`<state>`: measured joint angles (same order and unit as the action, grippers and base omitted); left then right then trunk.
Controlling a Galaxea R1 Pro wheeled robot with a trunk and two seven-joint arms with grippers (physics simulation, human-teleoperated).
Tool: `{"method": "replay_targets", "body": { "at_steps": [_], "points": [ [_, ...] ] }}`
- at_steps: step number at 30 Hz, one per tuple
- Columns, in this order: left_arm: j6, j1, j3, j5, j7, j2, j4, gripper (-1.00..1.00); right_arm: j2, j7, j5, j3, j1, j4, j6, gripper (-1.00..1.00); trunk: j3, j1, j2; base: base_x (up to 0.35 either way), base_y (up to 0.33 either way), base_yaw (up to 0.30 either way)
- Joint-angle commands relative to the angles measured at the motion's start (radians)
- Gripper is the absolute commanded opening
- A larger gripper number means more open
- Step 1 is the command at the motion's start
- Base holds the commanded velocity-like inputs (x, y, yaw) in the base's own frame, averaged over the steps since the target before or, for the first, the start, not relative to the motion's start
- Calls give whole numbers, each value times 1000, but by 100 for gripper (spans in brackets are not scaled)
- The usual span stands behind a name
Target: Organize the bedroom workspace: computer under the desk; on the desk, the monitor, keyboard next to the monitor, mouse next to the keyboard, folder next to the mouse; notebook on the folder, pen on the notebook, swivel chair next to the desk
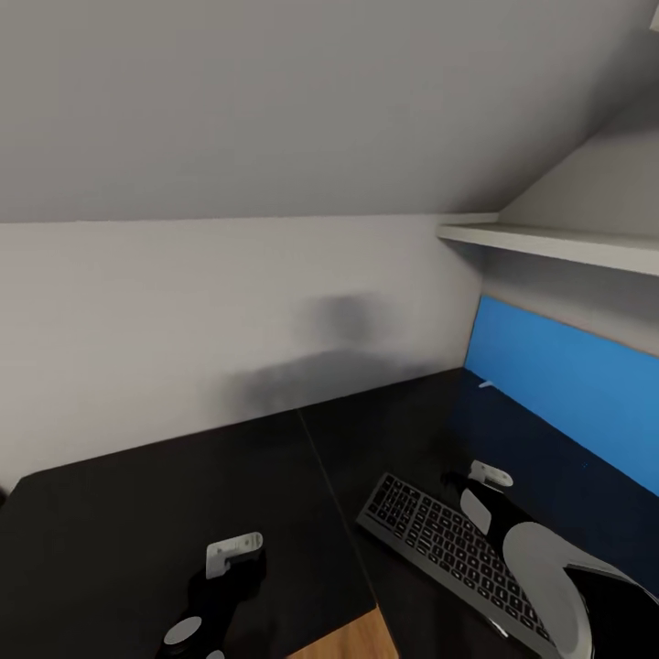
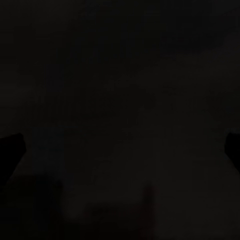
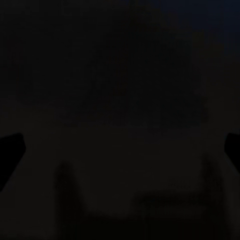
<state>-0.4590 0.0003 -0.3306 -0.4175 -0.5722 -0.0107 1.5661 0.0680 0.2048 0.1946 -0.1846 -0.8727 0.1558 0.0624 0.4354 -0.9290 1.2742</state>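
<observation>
While the keyboard [image 1: 455, 546] lies askew, bare desk [image 1: 137, 513] spreads leftward.

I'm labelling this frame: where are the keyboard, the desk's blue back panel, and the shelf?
keyboard [image 1: 448, 549]: head view, middle rows of dark keys.
blue back panel [image 1: 567, 384]: head view, centre of its face.
shelf [image 1: 549, 243]: head view, pale front edge.

A home study corner under a sloped grey ceiling [image 1: 275, 91]: a black L-shaped worktop [image 1: 137, 513] with a bright blue back panel [image 1: 567, 384], a flat dark-keyed keyboard [image 1: 448, 549], and a white wall shelf [image 1: 558, 243].
</observation>
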Motion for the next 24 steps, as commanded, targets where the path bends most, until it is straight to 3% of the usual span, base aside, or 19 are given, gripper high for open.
{"method": "replay_targets", "body": {
  "at_steps": [1, 24],
  "points": [
    [-2, 0, -1, -9, -8, 0, 2, 100, 0, 3, 8, 2, 0, 2, 5, 100, 4, -4, 8, 0, 0, 0],
    [-3, 0, -1, -23, -8, 1, 2, 100, -8, 2, 11, 2, 0, 5, 117, 100, 7, -8, 15, 0, 0, 0]
  ]
}}
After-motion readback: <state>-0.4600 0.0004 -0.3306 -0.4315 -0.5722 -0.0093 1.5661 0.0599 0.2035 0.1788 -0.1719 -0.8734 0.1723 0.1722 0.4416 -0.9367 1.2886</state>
